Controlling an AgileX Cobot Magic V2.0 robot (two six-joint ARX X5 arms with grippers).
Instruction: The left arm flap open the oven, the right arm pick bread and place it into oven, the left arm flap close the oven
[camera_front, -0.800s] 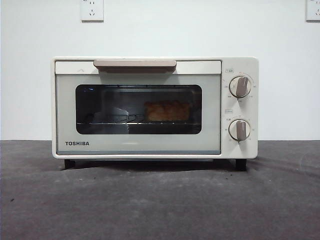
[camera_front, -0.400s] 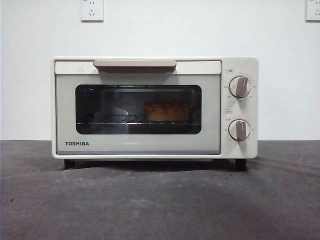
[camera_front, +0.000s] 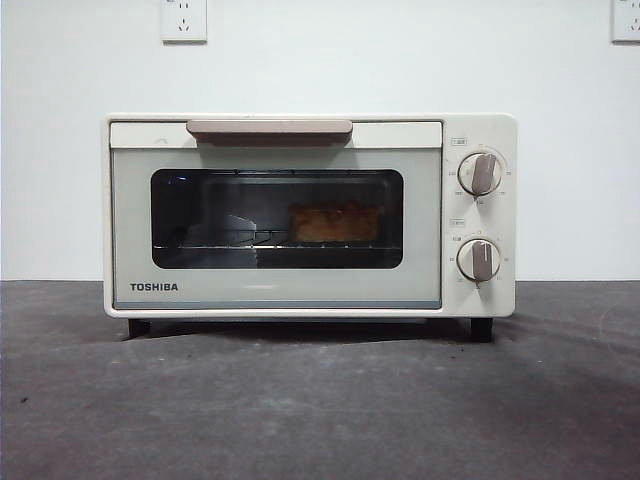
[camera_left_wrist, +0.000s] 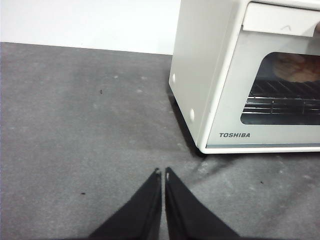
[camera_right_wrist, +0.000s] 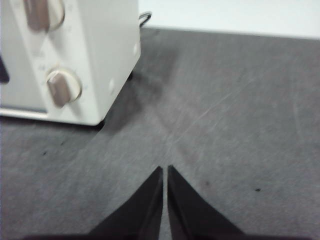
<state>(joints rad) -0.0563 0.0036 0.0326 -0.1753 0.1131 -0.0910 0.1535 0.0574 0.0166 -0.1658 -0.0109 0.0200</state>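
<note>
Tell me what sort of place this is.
Probably a lab or test bench set up like a kitchen corner, not a real kitchen: a cream-white boxy TOSHIBA toaster oven stands alone on a dark grey felt-like tabletop, against a bare white wall with white power sockets.

Table (camera_front: 320, 420): dark grey, matte surface with faint scuffs and a few small dark specks. Oven (camera_front: 310, 215) stands directly on it on black feet, door shut, set toward the rear edge by the white wall.
</note>
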